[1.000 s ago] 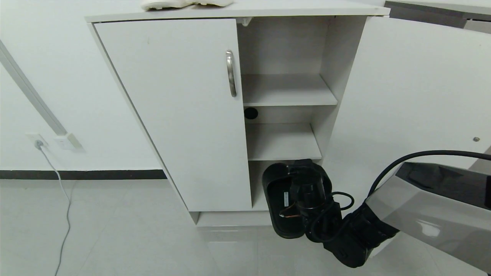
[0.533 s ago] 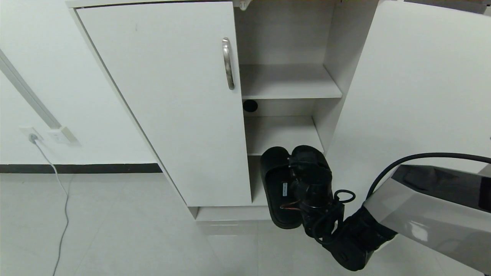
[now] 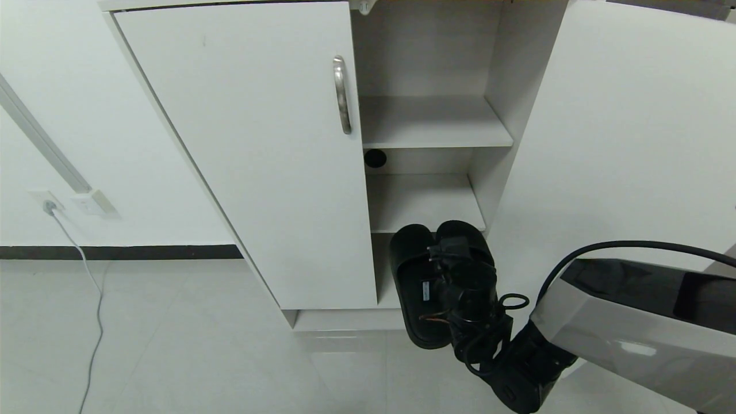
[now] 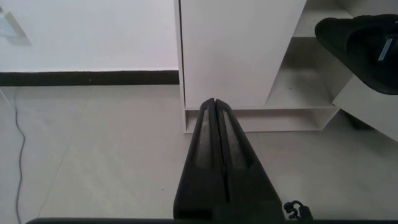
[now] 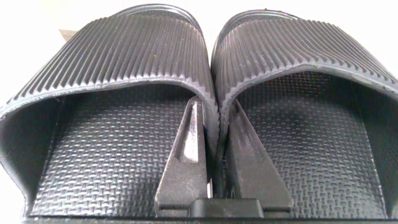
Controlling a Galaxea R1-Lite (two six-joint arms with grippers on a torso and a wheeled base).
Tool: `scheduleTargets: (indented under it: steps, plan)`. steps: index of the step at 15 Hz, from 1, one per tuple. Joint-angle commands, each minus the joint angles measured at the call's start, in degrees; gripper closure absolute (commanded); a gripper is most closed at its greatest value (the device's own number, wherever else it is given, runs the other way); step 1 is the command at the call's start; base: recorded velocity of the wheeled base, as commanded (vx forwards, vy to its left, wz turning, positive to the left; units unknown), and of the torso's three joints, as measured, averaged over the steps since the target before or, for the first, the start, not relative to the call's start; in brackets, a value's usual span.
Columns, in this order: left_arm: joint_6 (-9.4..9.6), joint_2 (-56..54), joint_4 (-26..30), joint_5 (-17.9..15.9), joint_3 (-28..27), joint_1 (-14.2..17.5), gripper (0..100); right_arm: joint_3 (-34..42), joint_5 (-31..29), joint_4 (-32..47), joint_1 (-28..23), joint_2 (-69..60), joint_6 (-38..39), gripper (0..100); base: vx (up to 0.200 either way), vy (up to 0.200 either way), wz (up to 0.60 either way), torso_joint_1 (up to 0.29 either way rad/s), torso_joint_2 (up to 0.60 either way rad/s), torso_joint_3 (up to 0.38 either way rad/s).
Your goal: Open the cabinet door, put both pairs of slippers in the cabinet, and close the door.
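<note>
A pair of black slippers (image 3: 422, 282) hangs side by side in front of the white cabinet's (image 3: 425, 57) lowest compartment, toes toward the middle shelf's (image 3: 422, 201) edge. My right gripper (image 3: 454, 261) is shut on the pair; its fingers (image 5: 186, 155) pinch the two inner side walls of the slippers (image 5: 137, 56) together. The cabinet's right door (image 3: 621, 132) stands wide open, the left door (image 3: 247, 149) is closed. My left gripper (image 4: 214, 106) is shut with nothing in it, low over the floor in front of the cabinet (image 4: 239, 50), with the slippers (image 4: 364, 40) off to one side.
The upper shelf (image 3: 431, 123) and middle shelf are bare. A metal handle (image 3: 341, 95) sits on the closed door. A wall socket (image 3: 47, 204) with a grey cable (image 3: 95, 305) trailing over the tiled floor is at the left.
The head camera has tilted down, shifting the whole picture. The right gripper has lifted the slippers slightly, bringing their toes up to the middle shelf's edge.
</note>
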Motion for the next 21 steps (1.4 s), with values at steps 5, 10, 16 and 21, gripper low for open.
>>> scheduleTargets:
  steps: [5, 10, 16, 21]
  plan:
    - [0.07, 0.1, 0.0, 0.0, 0.0, 0.0, 100, 0.0, 0.0, -0.1, 0.1, 0.1, 0.0, 100, 0.2, 0.0, 0.0, 0.004, 0.0, 0.0]
    - [-0.02, 0.1, 0.0, 0.0, 0.0, 0.0, 100, -1.0, 0.3, -0.1, -0.2, 1.1, 0.1, 100, 0.12, 0.0, 0.0, 0.002, 0.0, 0.0]
    - [-0.02, 0.1, 0.0, 0.0, 0.0, 0.0, 100, -5.7, 1.8, 1.6, -2.5, 3.2, 0.0, 100, 0.0, 0.0, 0.0, 0.0, 0.0, 0.0]
    - [-0.11, 0.1, 0.0, 0.1, 0.0, 0.0, 100, -19.7, 1.8, 11.2, -4.1, 7.5, 0.1, 100, 0.0, 0.0, 0.0, 0.0, 0.0, 0.0]
